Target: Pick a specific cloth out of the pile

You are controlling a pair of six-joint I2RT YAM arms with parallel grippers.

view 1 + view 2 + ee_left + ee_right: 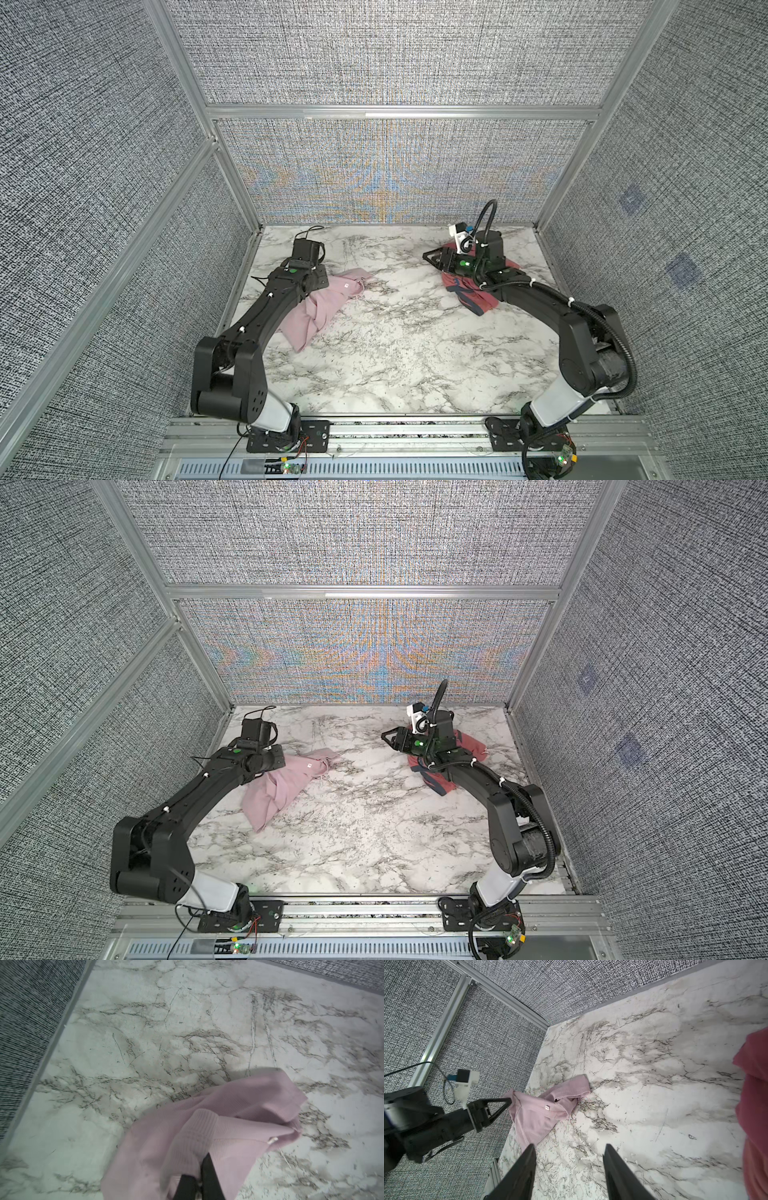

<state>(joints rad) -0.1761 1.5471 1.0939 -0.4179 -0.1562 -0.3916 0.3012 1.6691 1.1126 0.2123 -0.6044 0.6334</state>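
Note:
The pale pink cloth (pixel 320 307) (pixel 282 789) lies crumpled on the left of the marble table in both top views. My left gripper (pixel 202 1167) (pixel 509 1102) is shut on one edge of it, and that edge is raised off the table. In both top views the left wrist hides the fingers. The pile's two fabrics lie far apart: the coral-red garment with navy trim (pixel 484 301) (pixel 444 785) (pixel 756 1105) sits at the back right, partly under my right arm. My right gripper (pixel 426 254) (pixel 384 734) (pixel 570 1146) hovers open beside it, nothing between its fingers.
Grey textured walls with aluminium posts (pixel 232 174) close the table (pixel 415 353) on the left, back and right. A metal rail (pixel 415 432) with both arm bases runs along the front edge. A cable (pixel 309 228) loops from my left wrist near the back left corner.

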